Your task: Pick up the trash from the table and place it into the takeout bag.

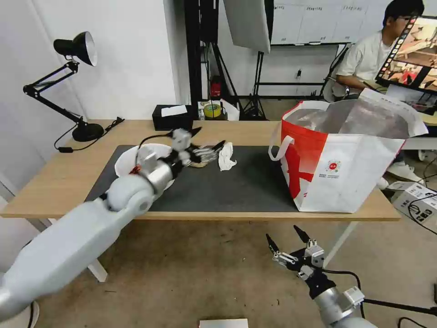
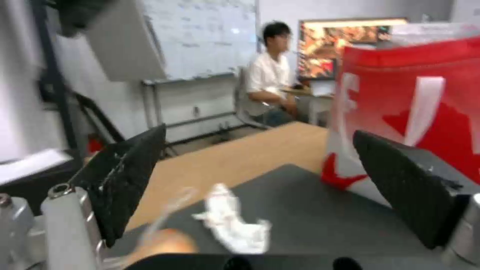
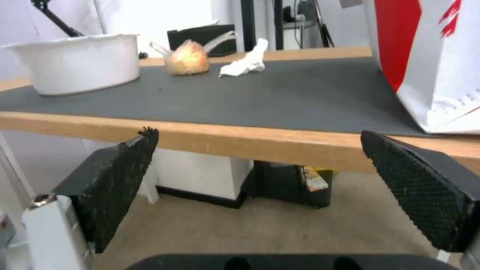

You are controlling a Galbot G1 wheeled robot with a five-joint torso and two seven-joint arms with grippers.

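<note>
Left gripper (image 1: 207, 141): jaws spread, empty, moving fast well above the mat near the clear bag with beige lump (image 3: 187, 58) beside the crumpled tissue (image 1: 226, 157) | takeout bag (image 1: 346, 168): mouth open at the mat's right end, bare mat between | right gripper (image 1: 287, 237): spread, idle in front of the table (image 1: 255, 132) edge

My head camera looks forward and down over the whole tabletop (image 1: 68, 182). My left wrist camera moves well above the mat, near the crumpled tissue (image 2: 232, 221), facing the takeout bag (image 2: 425, 112). My right wrist camera looks from in front of the tabletop edge; all share tissue and bag.
</note>
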